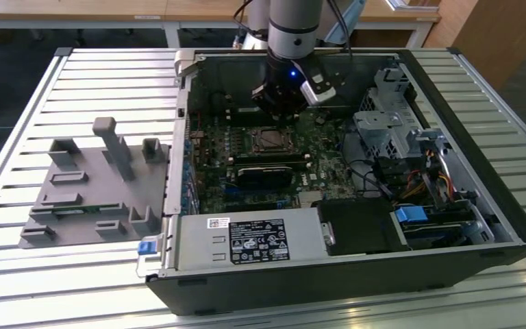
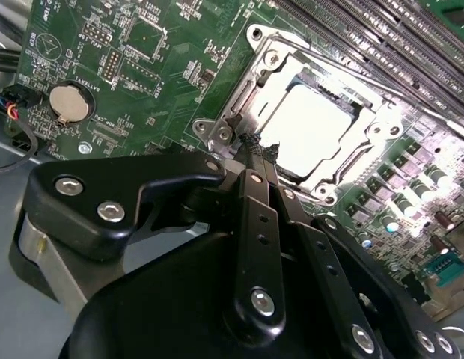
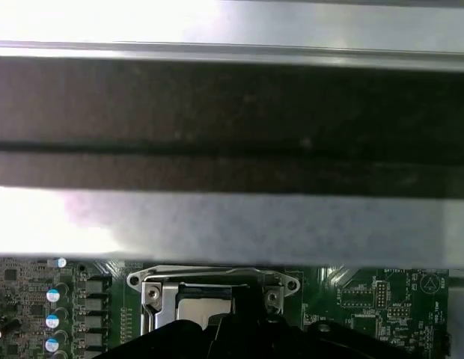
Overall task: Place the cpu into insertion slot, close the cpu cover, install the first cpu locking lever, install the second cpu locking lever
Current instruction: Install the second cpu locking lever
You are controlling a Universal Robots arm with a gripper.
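we see the end effector (image 2: 262, 153) with fingertips pressed together, empty, at the edge of the cover (image 2: 266, 78); the cpu (image 2: 310, 123) sits seated. we judge lever installation is in hand, needing a precise hook.

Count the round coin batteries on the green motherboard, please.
1. The coin battery sits on the motherboard, apart from the cpu cover. The gripper covers part of the board, so another may be hidden.

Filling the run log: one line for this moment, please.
claw: shut, empty, at socket edge | cpu: seated | cpu cover: closed
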